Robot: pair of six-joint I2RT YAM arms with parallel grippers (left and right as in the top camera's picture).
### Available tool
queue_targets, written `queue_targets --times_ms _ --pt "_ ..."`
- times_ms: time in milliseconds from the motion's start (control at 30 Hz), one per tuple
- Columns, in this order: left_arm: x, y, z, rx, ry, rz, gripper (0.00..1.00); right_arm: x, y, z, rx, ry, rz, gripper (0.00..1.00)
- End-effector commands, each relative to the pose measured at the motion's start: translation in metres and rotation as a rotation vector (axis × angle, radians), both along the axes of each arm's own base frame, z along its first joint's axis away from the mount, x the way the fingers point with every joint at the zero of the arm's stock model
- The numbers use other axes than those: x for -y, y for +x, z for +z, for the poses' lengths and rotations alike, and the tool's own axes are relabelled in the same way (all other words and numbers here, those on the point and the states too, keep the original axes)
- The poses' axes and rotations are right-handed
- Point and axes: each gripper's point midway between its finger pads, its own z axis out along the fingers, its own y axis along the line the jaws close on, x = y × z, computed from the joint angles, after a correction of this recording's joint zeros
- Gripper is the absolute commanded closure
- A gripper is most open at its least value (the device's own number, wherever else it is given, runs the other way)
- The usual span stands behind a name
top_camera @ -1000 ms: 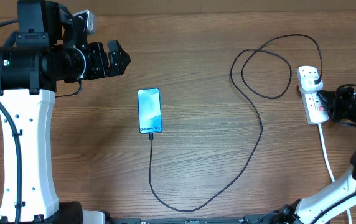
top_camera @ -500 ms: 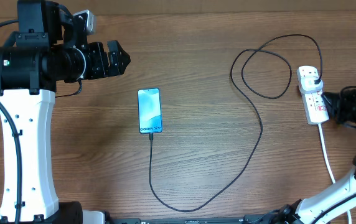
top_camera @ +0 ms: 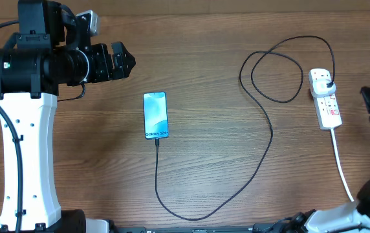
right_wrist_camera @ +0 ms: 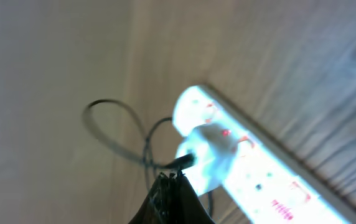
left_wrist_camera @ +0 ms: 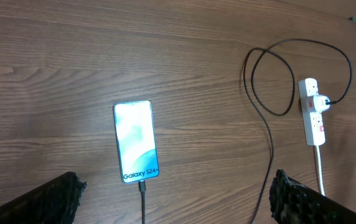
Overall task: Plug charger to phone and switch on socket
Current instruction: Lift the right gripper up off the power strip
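lying flat on the wooden table (top_camera: 204, 52), the slim blue-screened smartphone (top_camera: 155, 115) had the thin black charger cable (top_camera: 157, 168) plugged into its lower edge; the cable's far plug sat in the white oblong power strip (top_camera: 328, 107) at the right. the left gripper (top_camera: 121, 61) hung wide open, empty; the right gripper (right_wrist_camera: 167, 186), pinched shut on nothing, hovered near the strip. a misaimed switch press could shove that light strip and tug the plug loose.

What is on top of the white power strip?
The charger plug sits in one outlet, its black cable leading away. The outlet below it and the pins are covered.
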Motion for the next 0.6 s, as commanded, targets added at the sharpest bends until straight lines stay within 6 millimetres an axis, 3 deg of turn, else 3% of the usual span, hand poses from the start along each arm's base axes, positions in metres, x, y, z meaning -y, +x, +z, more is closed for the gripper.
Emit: queue_targets --times_ms 0,200,233,567 --pt "0.0 0.002 0.002 0.004 -0.006 0.004 0.0 -0.013 -0.003 0.045 0.084 -0.089 0.055 0.96" --pt "0.0 0.002 0.002 0.004 -0.006 0.004 0.0 -0.041 -0.005 0.084 0.14 -0.164 0.115 0.96" --pt "0.0 0.002 0.002 0.004 -0.006 0.004 0.0 -0.054 -0.002 0.096 0.163 -0.189 0.144 0.96" --pt "0.0 0.002 0.002 0.004 -0.006 0.004 0.01 -0.117 0.008 0.15 0.235 -0.395 0.245 0.96"
